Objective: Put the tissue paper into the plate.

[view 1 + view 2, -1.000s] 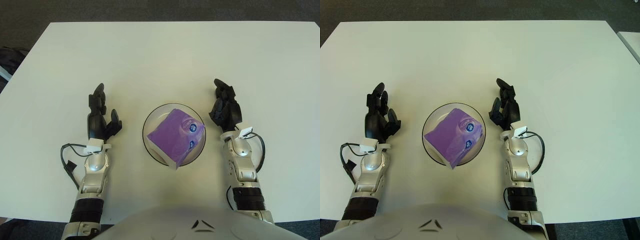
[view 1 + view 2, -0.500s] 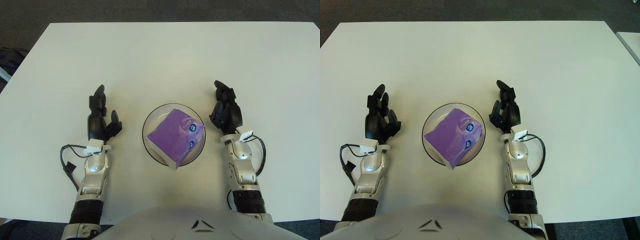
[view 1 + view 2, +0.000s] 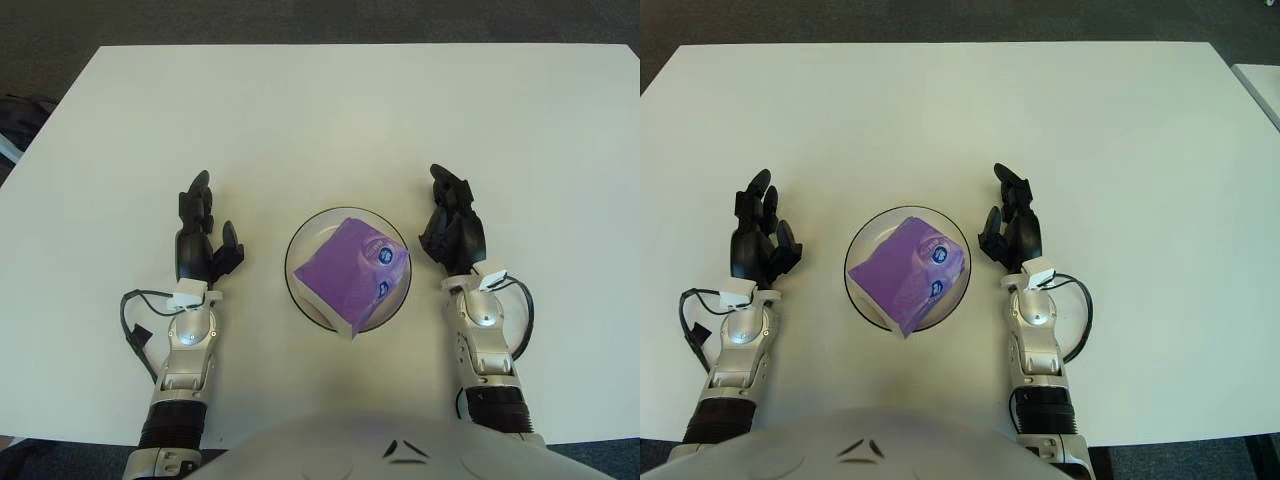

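The left eye view shows the purple tissue paper (image 3: 350,272) already in the plate (image 3: 298,292), just left of the empty, loose right hand (image 3: 452,228) and farther from the empty left hand (image 3: 203,238).

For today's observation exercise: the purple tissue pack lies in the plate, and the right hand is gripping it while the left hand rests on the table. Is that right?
Not quite. The right hand grips nothing; it is held open above the table beside the plate, as the left eye view shows. The purple tissue pack lies in the plate, left hand also above the table.
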Robot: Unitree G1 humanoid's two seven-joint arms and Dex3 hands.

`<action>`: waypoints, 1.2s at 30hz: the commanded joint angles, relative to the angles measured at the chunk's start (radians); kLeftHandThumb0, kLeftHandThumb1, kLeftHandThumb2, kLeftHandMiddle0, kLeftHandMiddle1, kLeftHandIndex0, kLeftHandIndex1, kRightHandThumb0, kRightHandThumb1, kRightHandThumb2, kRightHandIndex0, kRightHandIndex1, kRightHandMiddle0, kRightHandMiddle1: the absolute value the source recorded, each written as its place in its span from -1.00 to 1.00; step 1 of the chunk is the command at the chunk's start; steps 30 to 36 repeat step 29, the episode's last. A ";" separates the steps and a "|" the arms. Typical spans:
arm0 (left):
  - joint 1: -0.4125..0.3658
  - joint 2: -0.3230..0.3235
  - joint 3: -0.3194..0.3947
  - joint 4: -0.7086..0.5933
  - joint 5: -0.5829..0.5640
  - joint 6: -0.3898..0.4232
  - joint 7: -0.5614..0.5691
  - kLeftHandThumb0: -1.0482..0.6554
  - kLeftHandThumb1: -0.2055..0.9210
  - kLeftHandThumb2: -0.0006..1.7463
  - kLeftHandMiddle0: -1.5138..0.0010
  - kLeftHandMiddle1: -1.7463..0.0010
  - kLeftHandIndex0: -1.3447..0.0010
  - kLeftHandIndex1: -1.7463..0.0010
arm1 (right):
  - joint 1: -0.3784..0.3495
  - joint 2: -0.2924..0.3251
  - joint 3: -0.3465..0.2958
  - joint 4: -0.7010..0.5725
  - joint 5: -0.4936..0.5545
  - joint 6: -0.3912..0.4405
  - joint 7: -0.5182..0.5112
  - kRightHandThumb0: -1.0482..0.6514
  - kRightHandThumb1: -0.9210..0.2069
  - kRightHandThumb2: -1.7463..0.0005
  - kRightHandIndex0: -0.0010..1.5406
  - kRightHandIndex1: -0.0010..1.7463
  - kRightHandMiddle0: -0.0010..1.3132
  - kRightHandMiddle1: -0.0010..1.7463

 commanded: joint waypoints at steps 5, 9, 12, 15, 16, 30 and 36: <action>0.165 -0.040 -0.029 0.149 0.040 0.003 -0.006 -0.58 1.00 -0.08 0.66 0.97 1.00 0.35 | 0.034 0.000 0.004 0.080 0.003 0.023 0.002 -0.45 -1.00 -0.05 -0.67 -0.93 -1.00 -0.29; 0.167 -0.037 -0.031 0.145 0.037 0.003 -0.015 -0.59 1.00 -0.08 0.67 0.97 1.00 0.36 | 0.030 -0.003 0.006 0.093 0.006 0.012 0.008 -0.45 -1.00 -0.04 -0.67 -0.93 -1.00 -0.30; 0.168 -0.036 -0.030 0.143 0.037 0.003 -0.019 -0.58 1.00 -0.07 0.67 0.97 1.00 0.37 | 0.029 -0.004 0.008 0.099 0.006 0.007 0.010 -0.46 -1.00 -0.04 -0.68 -0.94 -1.00 -0.30; 0.169 -0.037 -0.029 0.140 0.037 0.003 -0.021 -0.58 1.00 -0.07 0.67 0.97 1.00 0.38 | 0.028 -0.005 0.008 0.103 0.006 0.004 0.011 -0.46 -1.00 -0.04 -0.68 -0.94 -1.00 -0.31; 0.170 -0.037 -0.029 0.139 0.037 0.002 -0.022 -0.58 1.00 -0.07 0.67 0.97 1.00 0.38 | 0.029 -0.005 0.008 0.103 0.007 0.004 0.012 -0.46 -1.00 -0.04 -0.68 -0.94 -1.00 -0.31; 0.180 -0.044 -0.033 0.119 0.045 0.004 -0.018 -0.58 1.00 -0.07 0.67 0.97 1.00 0.35 | 0.035 -0.009 0.010 0.097 0.010 0.009 0.021 -0.44 -1.00 -0.04 -0.67 -0.94 -1.00 -0.30; 0.180 -0.044 -0.033 0.119 0.045 0.004 -0.018 -0.58 1.00 -0.07 0.67 0.97 1.00 0.35 | 0.035 -0.009 0.010 0.097 0.010 0.009 0.021 -0.44 -1.00 -0.04 -0.67 -0.94 -1.00 -0.30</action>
